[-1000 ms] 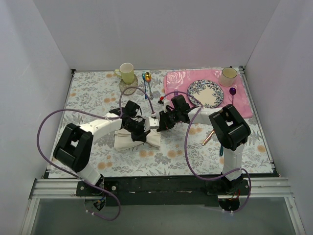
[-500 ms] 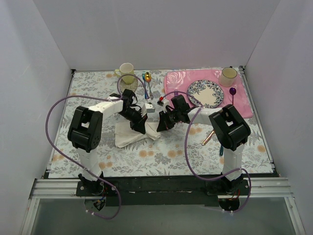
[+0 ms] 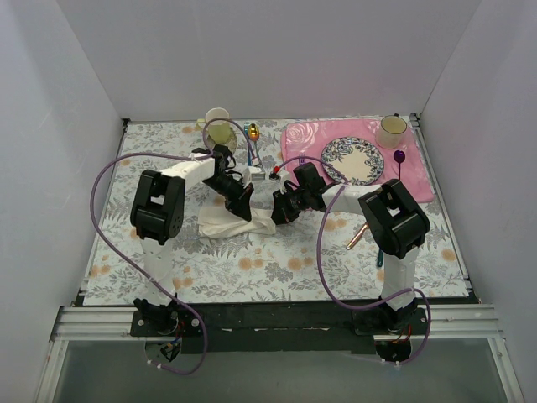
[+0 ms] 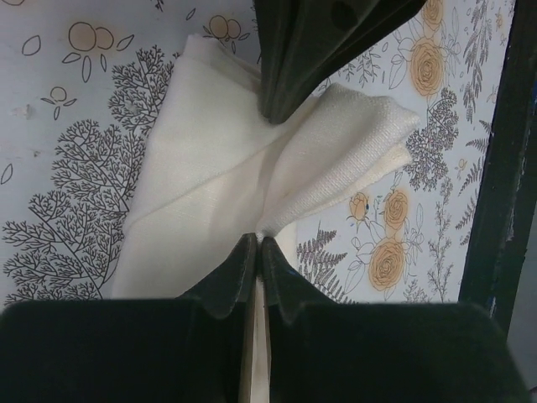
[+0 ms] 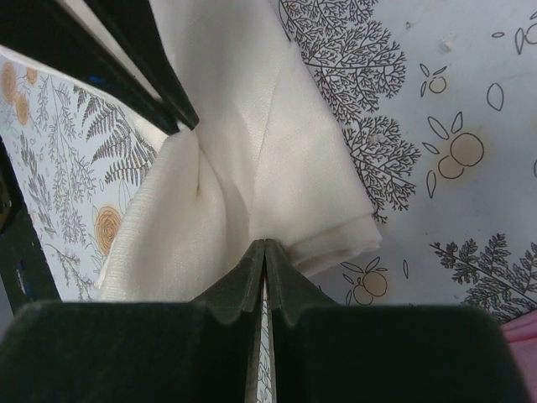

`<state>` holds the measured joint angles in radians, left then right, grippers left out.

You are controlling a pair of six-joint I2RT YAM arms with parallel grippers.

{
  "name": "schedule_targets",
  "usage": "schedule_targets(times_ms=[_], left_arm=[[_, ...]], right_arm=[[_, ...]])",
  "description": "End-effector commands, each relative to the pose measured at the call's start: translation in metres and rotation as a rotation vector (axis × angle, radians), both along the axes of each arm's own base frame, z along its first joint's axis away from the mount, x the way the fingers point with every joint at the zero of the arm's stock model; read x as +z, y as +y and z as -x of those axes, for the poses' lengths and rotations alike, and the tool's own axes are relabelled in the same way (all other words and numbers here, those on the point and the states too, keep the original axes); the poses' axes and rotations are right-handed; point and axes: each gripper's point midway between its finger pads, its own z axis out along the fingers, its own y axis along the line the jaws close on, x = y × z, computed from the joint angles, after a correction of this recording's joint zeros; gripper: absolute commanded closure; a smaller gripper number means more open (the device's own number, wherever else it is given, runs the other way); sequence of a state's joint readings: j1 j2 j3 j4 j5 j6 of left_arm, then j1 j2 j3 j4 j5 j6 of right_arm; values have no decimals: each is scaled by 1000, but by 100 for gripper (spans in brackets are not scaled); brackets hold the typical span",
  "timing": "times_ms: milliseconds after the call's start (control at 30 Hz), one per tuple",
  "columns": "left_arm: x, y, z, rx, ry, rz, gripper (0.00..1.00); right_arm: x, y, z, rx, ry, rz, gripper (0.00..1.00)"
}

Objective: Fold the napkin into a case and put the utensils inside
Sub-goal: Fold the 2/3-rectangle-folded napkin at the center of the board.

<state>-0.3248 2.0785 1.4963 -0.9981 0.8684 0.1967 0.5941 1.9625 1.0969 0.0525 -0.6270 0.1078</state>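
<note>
The cream napkin [image 3: 225, 223] lies bunched on the flowered tablecloth, mid-table. My left gripper [image 3: 244, 211] is shut on a fold of the napkin [image 4: 210, 168], with cloth showing between its jaws. My right gripper [image 3: 277, 215] faces it from the right, shut on the napkin [image 5: 277, 143] at a thick folded edge. The two sets of fingertips [image 4: 281, 92] nearly meet over the cloth. The copper knife [image 3: 357, 236] lies beside the right arm. A teal sliver [image 3: 379, 258], perhaps the spoon's handle, peeks out by that arm; the bowl is hidden.
At the back stand a yellow mug [image 3: 218, 126] and a blue-handled spoon [image 3: 252, 136]. A pink placemat [image 3: 419, 180] at the back right carries a patterned plate [image 3: 351, 159], a cup [image 3: 391, 130] and a purple fork [image 3: 400, 159]. A small white part of my left arm shows behind the grippers.
My left arm has swung toward the back, carrying its gripper and the napkin's fold away from the near edge. The napkin is now narrower and more bunched. The right gripper barely moved.
</note>
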Motion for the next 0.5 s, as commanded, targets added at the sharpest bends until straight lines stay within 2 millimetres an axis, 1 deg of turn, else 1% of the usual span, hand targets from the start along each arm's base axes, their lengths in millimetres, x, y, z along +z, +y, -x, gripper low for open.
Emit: schedule_targets(times_ms=[0,100,233,333,367,400,467], left_arm=[[-1,2,-6,2,35,33,100],[-21,11,0,9,94,3,100],[-38,17,8,14,158,-18,100],[-47,22,12,18,193,-32,100],[-49,23,13,18,199,-38,100],[-51,24,12,17,196,-45,100],[-55,26,13,19,203,-52,100]], right_arm=[[-67,-47,17,-45,49,265,88],[-64,-44,14,-40,38,259,87],[-57,-42,12,-31,43,256,86],[-45,-41,13,-20,37,245,83],[-37,-40,12,-22,25,236,81],[-32,-41,11,-24,24,236,80],[-19,-41,7,-30,4,227,74]])
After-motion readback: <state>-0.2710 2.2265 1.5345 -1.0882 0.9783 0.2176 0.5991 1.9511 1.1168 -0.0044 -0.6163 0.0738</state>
